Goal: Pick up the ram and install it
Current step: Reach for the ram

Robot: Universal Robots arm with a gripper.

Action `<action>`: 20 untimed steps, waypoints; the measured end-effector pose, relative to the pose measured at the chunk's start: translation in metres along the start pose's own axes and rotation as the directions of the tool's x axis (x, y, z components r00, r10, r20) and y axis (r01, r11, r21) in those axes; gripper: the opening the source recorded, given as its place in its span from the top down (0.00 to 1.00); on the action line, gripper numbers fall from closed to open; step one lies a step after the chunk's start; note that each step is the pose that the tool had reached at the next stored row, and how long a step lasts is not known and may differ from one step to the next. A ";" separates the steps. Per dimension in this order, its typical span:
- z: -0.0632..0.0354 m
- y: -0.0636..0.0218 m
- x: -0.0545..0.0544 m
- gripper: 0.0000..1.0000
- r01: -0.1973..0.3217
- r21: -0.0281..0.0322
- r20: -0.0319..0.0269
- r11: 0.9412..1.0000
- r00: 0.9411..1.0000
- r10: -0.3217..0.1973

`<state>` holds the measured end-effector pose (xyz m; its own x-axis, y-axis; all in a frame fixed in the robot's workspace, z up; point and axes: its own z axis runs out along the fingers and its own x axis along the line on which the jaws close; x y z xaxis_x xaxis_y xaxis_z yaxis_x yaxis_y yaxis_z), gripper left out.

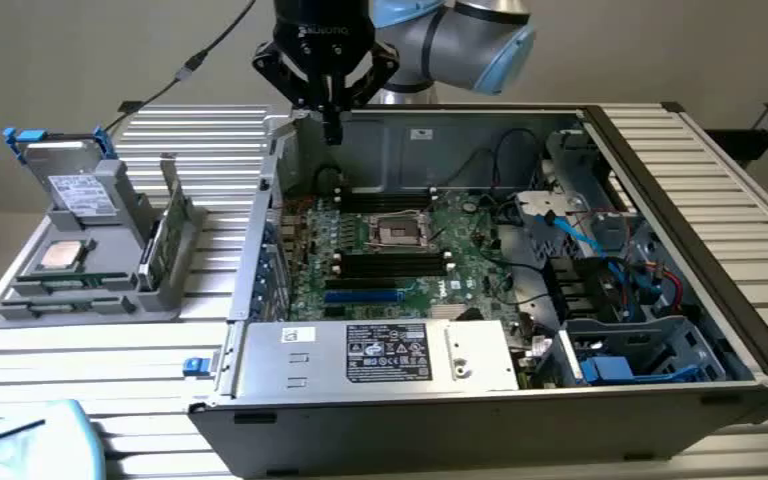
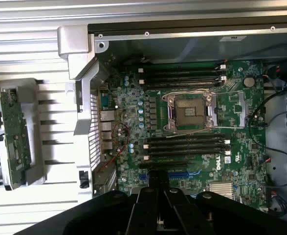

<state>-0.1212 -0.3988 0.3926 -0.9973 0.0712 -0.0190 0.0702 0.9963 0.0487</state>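
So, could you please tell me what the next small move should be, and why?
Probably shift toward the exterior view's left: the gripper hangs shut and empty over the case, while the ram stands in its holder outside it.

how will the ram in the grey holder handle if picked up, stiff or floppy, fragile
The ram is a thin circuit board, so probably stiff and light. Bare and unshielded, it is likely fragile. It stands on edge in the grey holder, so a sideways push might tilt it.
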 end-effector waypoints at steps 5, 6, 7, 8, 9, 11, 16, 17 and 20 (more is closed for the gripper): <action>0.0000 0.0000 0.000 0.90 0.000 0.000 0.000 1.000 1.000 0.000; 0.0000 0.0000 0.000 0.90 0.000 0.000 0.000 1.000 1.000 0.000; 0.0000 0.0000 0.000 0.90 0.000 0.000 0.000 1.000 1.000 0.000; 0.0000 0.0000 0.000 0.90 0.000 0.000 0.000 1.000 1.000 0.000; 0.0000 0.0000 0.000 0.90 0.000 0.000 0.000 1.000 1.000 0.000; 0.0000 0.0000 0.000 0.90 0.000 0.000 0.000 1.000 1.000 0.000; -0.0002 -0.0004 0.005 0.90 0.000 0.000 0.000 1.000 1.000 0.000; -0.0002 -0.0006 0.008 0.90 0.000 0.000 0.000 1.000 1.000 0.000; -0.0004 -0.0013 0.019 0.90 0.000 0.000 -0.001 1.000 1.000 0.000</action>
<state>-0.1401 -0.3988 0.3926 -0.9973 0.0712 -0.0177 0.0703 0.9963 0.0486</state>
